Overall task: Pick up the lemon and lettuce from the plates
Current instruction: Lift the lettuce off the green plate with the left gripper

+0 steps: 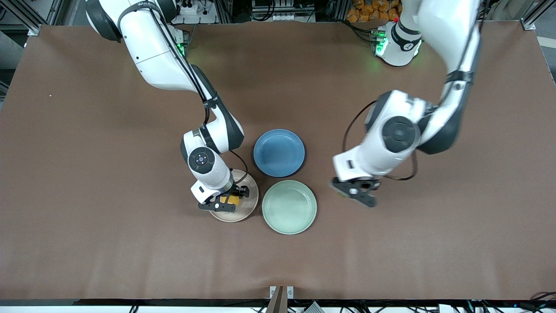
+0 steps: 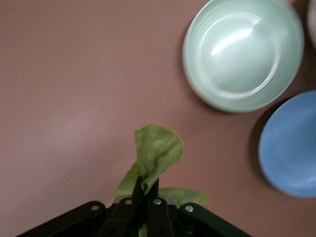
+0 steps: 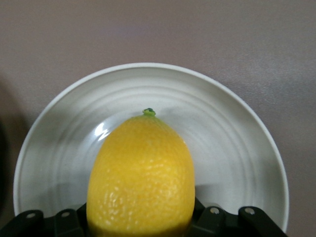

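The green plate (image 1: 289,207) serves as the landmark. The beige plate (image 1: 247,206) sits just beside it, toward the right arm's end of the table. The blue plate (image 1: 279,152) lies farther from the front camera than the green plate, just beside it. The lemon (image 1: 231,200) is over the beige plate. The lettuce (image 2: 157,154) is over bare table (image 1: 87,174), toward the left arm's end from the green plate.

Both pincers (image 1: 226,201) (image 1: 356,191) seemingly clamped, only the right one lowered.

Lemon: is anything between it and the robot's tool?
No. The right tool is already around the lemon, over the beige plate, with nothing visible between them. The left tool already pinches the lettuce over bare table.
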